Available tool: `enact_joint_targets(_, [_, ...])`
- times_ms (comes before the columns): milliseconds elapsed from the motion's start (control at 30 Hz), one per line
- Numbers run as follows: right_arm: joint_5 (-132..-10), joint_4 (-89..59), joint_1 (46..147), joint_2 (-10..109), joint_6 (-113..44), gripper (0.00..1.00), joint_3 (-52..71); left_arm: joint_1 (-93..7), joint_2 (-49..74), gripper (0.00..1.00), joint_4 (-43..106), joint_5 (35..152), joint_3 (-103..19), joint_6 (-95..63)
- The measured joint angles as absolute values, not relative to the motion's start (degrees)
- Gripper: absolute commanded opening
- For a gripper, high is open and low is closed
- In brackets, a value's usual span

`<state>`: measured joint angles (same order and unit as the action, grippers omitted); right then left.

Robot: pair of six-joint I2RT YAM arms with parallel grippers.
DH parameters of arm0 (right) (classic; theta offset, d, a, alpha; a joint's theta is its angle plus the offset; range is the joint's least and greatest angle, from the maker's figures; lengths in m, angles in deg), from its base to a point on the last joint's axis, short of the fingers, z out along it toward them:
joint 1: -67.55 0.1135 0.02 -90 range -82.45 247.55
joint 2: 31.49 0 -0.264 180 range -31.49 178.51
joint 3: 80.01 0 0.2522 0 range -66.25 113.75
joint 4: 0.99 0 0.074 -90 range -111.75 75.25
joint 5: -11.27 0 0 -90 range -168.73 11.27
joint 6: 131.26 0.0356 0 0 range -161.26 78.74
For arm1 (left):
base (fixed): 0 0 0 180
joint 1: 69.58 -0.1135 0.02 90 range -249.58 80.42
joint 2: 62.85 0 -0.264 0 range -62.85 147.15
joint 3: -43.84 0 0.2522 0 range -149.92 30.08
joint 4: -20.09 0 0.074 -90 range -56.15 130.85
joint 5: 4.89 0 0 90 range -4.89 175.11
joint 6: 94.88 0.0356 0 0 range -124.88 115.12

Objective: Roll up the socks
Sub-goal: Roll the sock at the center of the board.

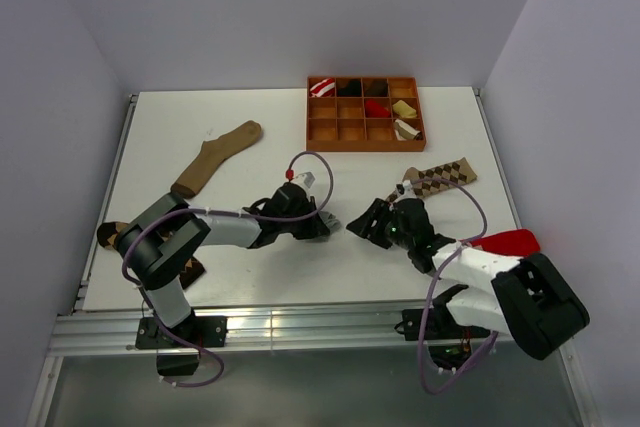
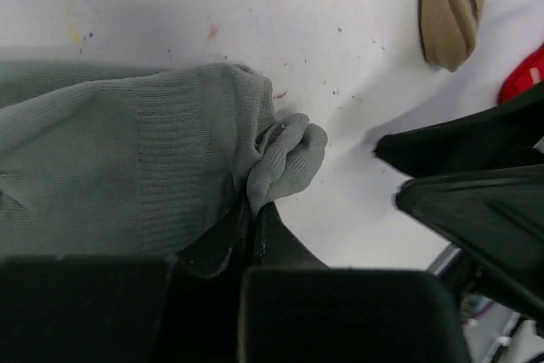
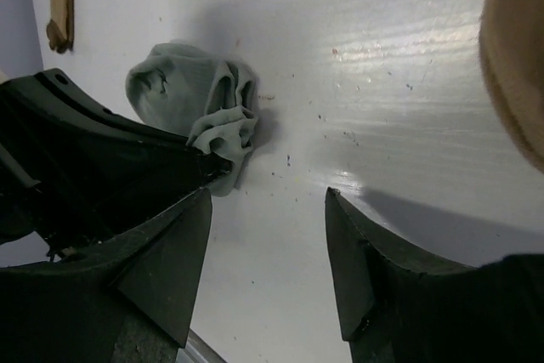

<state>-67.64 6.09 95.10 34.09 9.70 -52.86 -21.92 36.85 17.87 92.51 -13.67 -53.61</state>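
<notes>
Grey knit ankle sock (image 2: 127,176), one, lies bunched mid-way on the white desk (image 1: 250,117), pinched by the clenched left end effector (image 2: 251,210). The right end effector (image 3: 268,210) gapes released just beside it. One light brown argyle sock (image 1: 445,176) lies toward the right edge, and one long tan sock (image 1: 215,157) lies far-left.

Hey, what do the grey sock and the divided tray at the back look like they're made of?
Grey sock: soft knitted fabric, matte; ribbed stitch rows show and it bunches up. Divided tray: rigid, orange-brown, dull finish, probably wood or fibreboard; too far away to see grain.
</notes>
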Motion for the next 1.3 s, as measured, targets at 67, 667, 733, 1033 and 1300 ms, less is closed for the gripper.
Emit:
enact_joint_targets(67, [-67.51,7.29,96.06,36.45,10.38,0.62,-52.86,-22.21,36.85,0.01,15.55,93.76,-12.22,-56.04])
enact_joint_targets(667, [-64.19,20.47,99.71,53.55,15.01,0.56,-48.21,-24.98,37.29,0.01,3.44,100.55,-4.84,-67.58])
enact_joint_targets(733, [-63.55,21.72,99.82,54.84,15.42,0.54,-47.88,-25.09,37.53,0.01,2.94,100.86,-4.75,-68.04])
enact_joint_targets(1033, [-61.63,25.78,99.82,58.86,16.93,0.4,-47.66,-26.12,38.95,0.01,-0.73,103.02,-3.77,-70.4])
enact_joint_targets(1300, [-61.04,27.14,99.84,61.13,17.22,0.12,-47.35,-26.27,39.32,0.01,-1.48,103.92,-3.63,-70.51])
